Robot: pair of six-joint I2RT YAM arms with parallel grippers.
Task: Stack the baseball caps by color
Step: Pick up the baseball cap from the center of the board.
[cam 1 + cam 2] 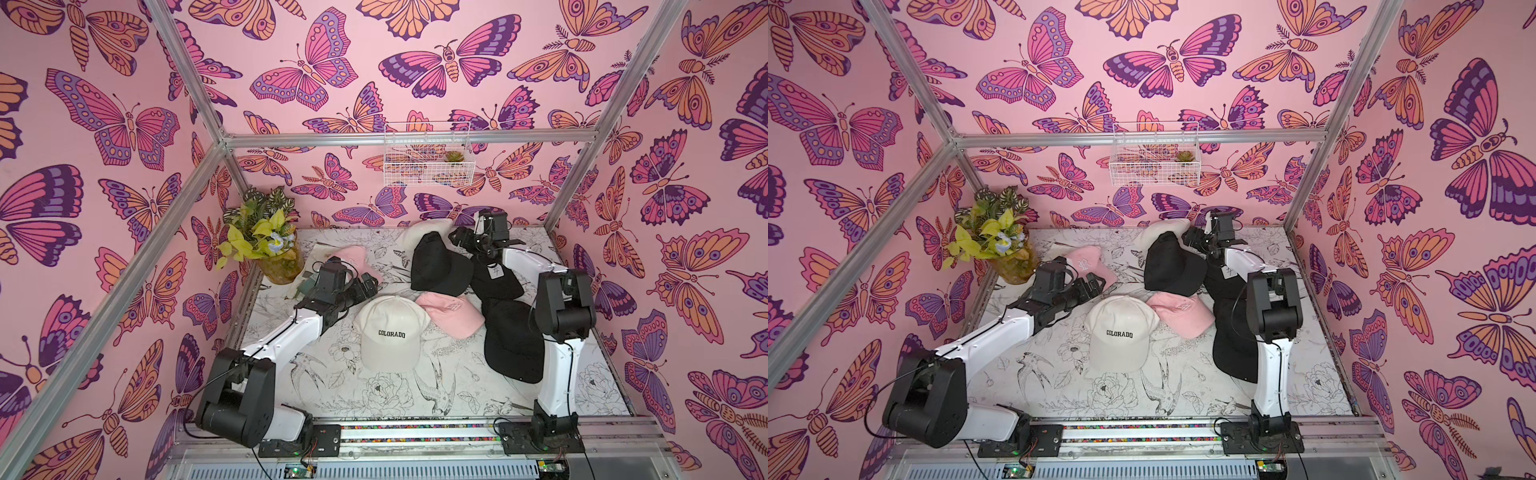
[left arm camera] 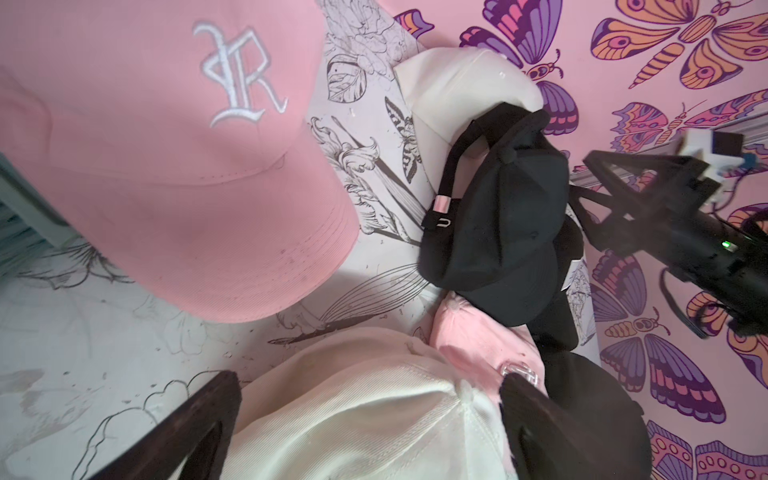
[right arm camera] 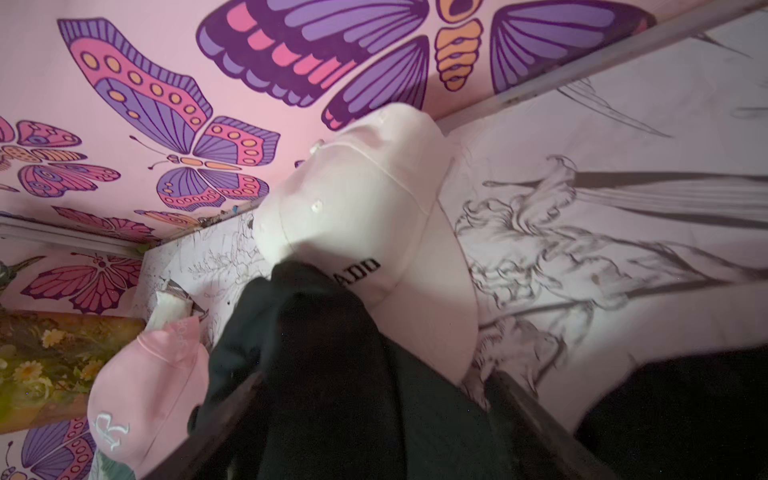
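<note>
A cream "COLORADO" cap lies mid-table, with a pink cap against its right side. Another pink cap with a white letter lies at the back left. A black cap at the back centre partly covers a second cream cap. Further right lie a black cap with a white patch and another black cap. My left gripper is open, its fingers either side of the near cream cap's crown. My right gripper is open, its jaws wide around the back black cap's cloth.
A vase of leafy plants stands in the back left corner. A white wire basket hangs on the back wall. Aluminium frame posts and butterfly-papered walls close in the table on three sides. The arms' mounting rail runs along the front edge.
</note>
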